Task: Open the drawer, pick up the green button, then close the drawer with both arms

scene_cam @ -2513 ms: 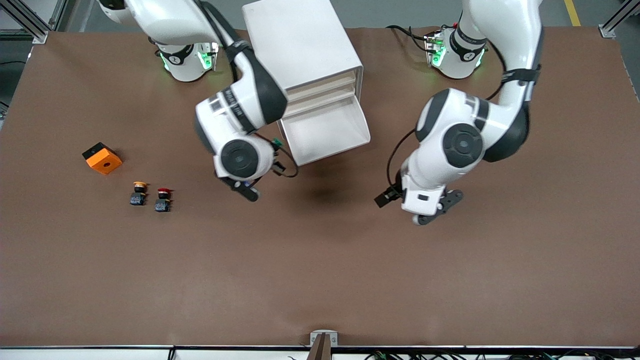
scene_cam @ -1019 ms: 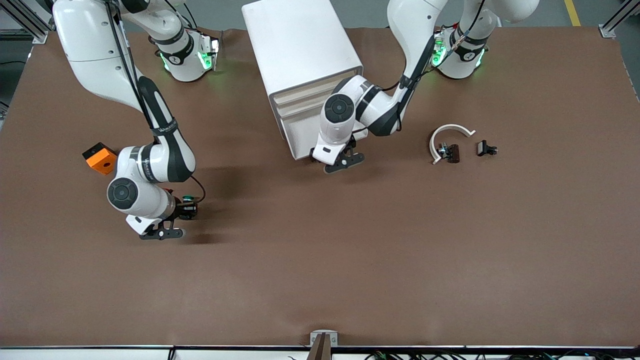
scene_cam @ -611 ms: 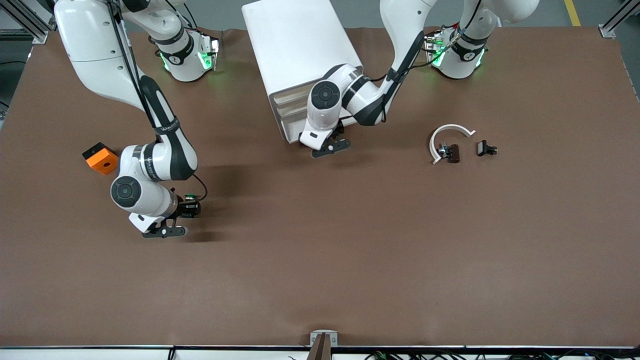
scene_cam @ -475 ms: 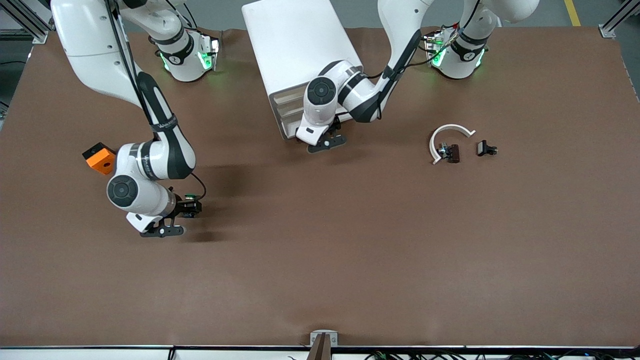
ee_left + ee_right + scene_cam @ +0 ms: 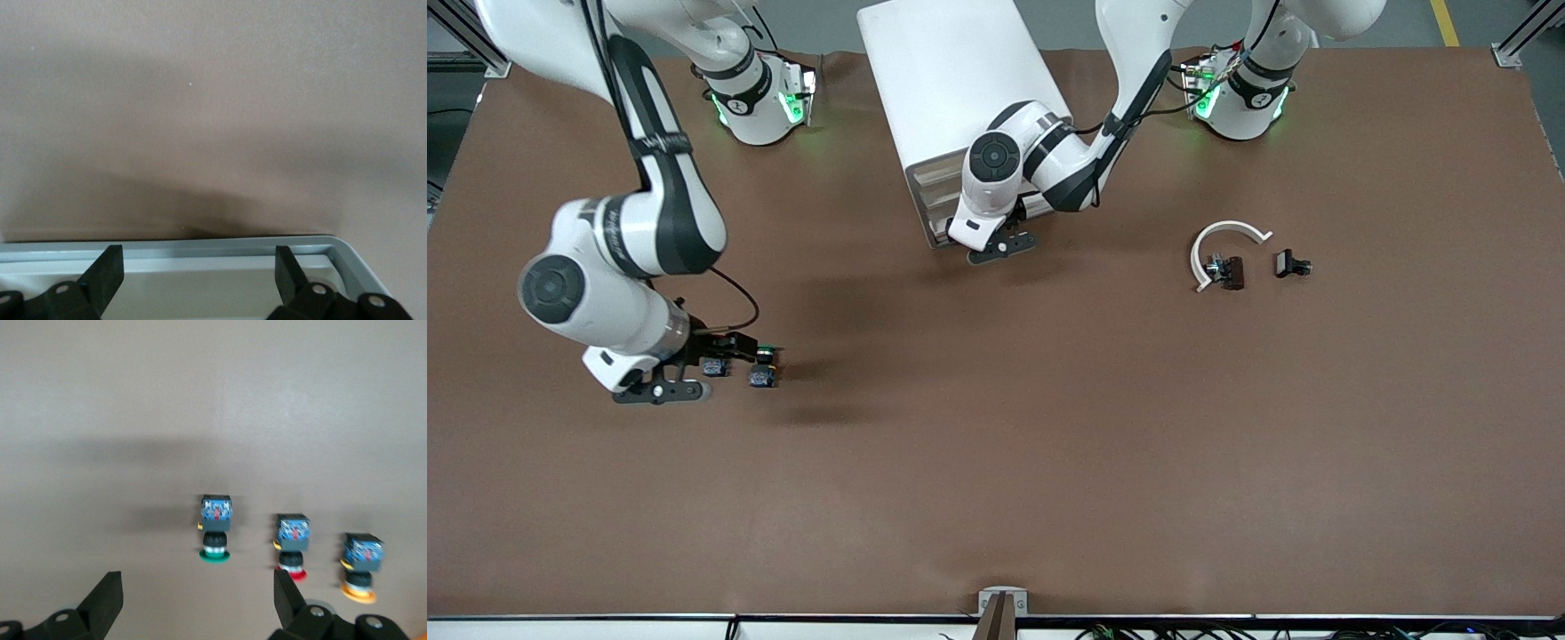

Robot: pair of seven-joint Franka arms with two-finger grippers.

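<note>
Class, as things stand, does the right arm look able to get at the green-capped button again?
Probably yes: the right gripper hangs open just beside the green-capped button, which stands free on the table.

From the front camera we look down from high across the brown table (image 5: 1049, 444), facing both arm bases along the top edge and taking in the whole surface. Our left wrist camera sits close above the drawer's (image 5: 267, 248) rim, looking past its own fingertips (image 5: 107, 270) at bare table. Our right wrist camera looks down from somewhat higher at three buttons, the green button (image 5: 215, 528) among them, which the front view (image 5: 763, 369) also shows.
</note>
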